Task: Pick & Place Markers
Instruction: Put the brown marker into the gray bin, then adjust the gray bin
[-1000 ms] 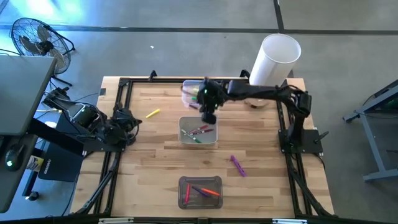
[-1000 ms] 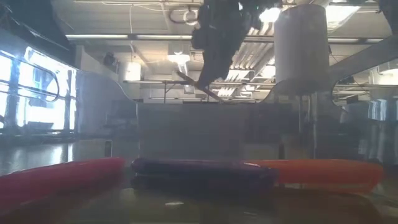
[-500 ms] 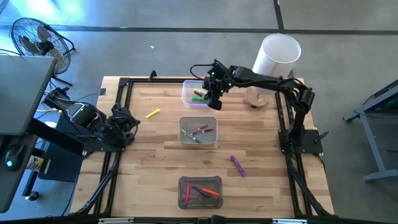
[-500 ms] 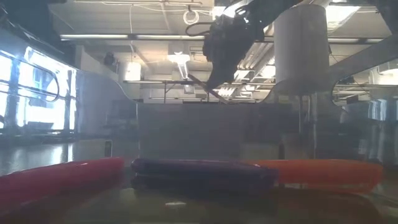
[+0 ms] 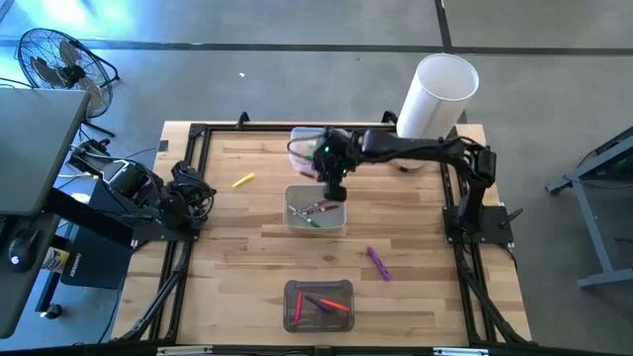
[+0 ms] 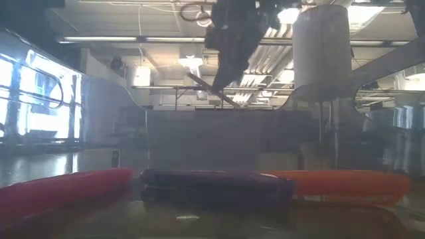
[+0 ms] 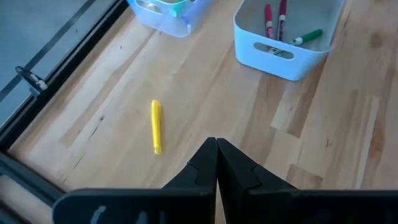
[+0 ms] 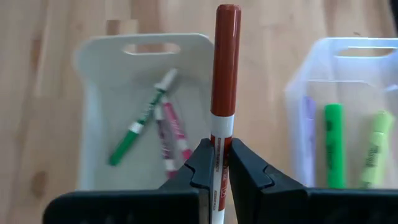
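My right gripper (image 5: pixel 334 188) hangs above the white middle bin (image 5: pixel 293 220), shut on a thin white-bodied marker with a red cap (image 8: pixel 224 68). That bin holds green and pink/red markers (image 8: pixel 155 134). The clear far bin (image 5: pixel 297 148) holds green markers (image 8: pixel 334 143). A yellow marker (image 5: pixel 242 181) and a purple one (image 5: pixel 377 262) lie flat on the wood. The near bin (image 5: pixel 291 318) holds red, purple and orange markers (image 6: pixel 212 180). My left gripper (image 7: pixel 216 146) waits shut at the table's left, near the yellow marker (image 7: pixel 156 126). My right gripper pinches the marker's white body (image 8: pixel 219 146) between its two fingers, just below the red cap. The fingers (image 8: pixel 202 165) come from above, pointing down at the middle bin. The marker is lifted clear and shows as a slanting stick (image 6: pixel 207 87) under the gripper in the low view.
A big white cylinder (image 5: pixel 437 96) stands at the far right corner. A black frame (image 5: pixel 198 138) runs around the table's edges. Bare wood lies between the middle and near bins and on the left side. A fan (image 5: pixel 57 61) stands off the table.
My right gripper, keeping the marker, swung toward the far edge over the clear far bin, then came back toward the near edge and now hangs over the middle bin as it did a second ago.
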You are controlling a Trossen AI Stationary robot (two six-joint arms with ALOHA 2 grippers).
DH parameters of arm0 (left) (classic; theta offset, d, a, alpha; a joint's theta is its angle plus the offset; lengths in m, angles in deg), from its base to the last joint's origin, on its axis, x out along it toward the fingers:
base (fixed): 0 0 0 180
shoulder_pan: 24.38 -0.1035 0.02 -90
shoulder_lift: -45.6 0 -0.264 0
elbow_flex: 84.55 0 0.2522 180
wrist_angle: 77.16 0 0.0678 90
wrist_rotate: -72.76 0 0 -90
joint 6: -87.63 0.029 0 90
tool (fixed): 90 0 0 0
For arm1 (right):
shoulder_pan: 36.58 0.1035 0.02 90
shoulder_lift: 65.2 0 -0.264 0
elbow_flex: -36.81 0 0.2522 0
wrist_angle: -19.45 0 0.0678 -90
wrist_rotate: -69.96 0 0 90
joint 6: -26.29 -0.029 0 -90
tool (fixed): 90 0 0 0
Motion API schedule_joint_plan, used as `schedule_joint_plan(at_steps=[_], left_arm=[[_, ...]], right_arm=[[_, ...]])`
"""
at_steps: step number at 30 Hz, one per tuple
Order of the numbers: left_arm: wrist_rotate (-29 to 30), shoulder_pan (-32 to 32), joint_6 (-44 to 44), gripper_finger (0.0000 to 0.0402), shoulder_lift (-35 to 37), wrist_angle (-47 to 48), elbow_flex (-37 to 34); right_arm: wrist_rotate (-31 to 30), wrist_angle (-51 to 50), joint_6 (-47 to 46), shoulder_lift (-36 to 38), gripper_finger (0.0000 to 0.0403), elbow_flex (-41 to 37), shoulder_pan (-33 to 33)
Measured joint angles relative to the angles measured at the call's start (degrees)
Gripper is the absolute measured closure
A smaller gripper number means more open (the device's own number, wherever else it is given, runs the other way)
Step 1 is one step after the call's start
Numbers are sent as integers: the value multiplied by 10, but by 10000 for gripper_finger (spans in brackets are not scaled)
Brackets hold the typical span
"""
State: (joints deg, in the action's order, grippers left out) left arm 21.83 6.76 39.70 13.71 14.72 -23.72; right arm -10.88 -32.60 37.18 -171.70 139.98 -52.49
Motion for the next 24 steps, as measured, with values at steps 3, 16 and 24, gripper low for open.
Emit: schedule_joint_plan(at_steps=[3,16,24], left_arm=[[0,0,-2,401,2,-1,0],[-45,0,-4,401,2,-17,0],[-69,0,-4,402,2,-17,0]], right_arm=[[-13,0,-41,-1,381,0,30],[-87,-22,-135,-54,338,-5,84],[-94,-24,-179,-54,274,-5,97]])
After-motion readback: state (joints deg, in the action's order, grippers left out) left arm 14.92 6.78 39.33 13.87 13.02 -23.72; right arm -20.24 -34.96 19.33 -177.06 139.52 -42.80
